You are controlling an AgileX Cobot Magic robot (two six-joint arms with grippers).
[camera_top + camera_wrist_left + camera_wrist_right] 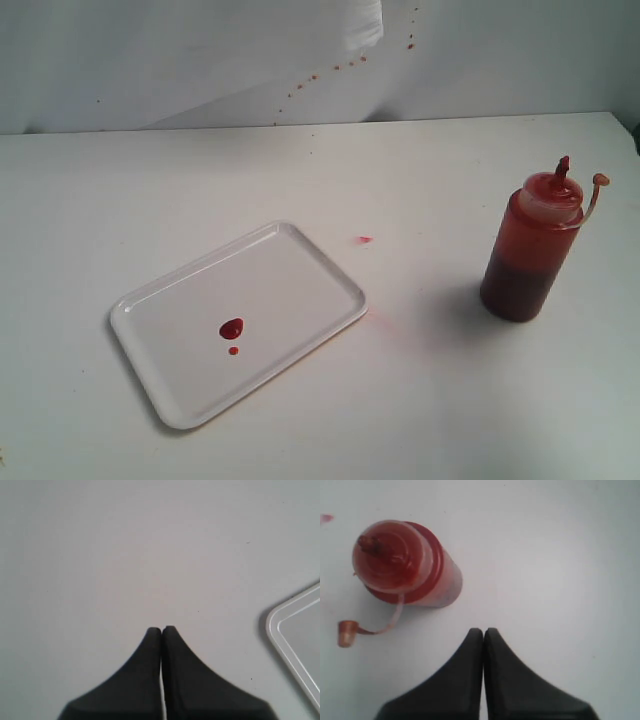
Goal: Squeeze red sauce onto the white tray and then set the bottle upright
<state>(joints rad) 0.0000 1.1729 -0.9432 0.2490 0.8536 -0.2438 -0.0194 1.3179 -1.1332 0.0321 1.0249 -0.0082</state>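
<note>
The white tray (290,275) lies flat at the middle left of the table, and one corner of the white tray (295,635) shows in the left wrist view. A coin-sized blob of red sauce (231,328) with a tinier drop below it sits on the tray. The bottle (530,250) stands upright on the right, its tethered tip cover hanging off to the side. From above, the bottle (407,562) is a short way from my right gripper (483,631), which is shut and holds nothing. My left gripper (162,629) is shut over bare table beside the tray. Only a dark sliver of my right arm appears in the exterior view, at its right edge.
A small pinkish smear (364,239) marks the table between tray and bottle, with a fainter stain (385,322) by the tray's right corner. Red specks (335,70) dot the white backdrop. The table's far edge meets that backdrop.
</note>
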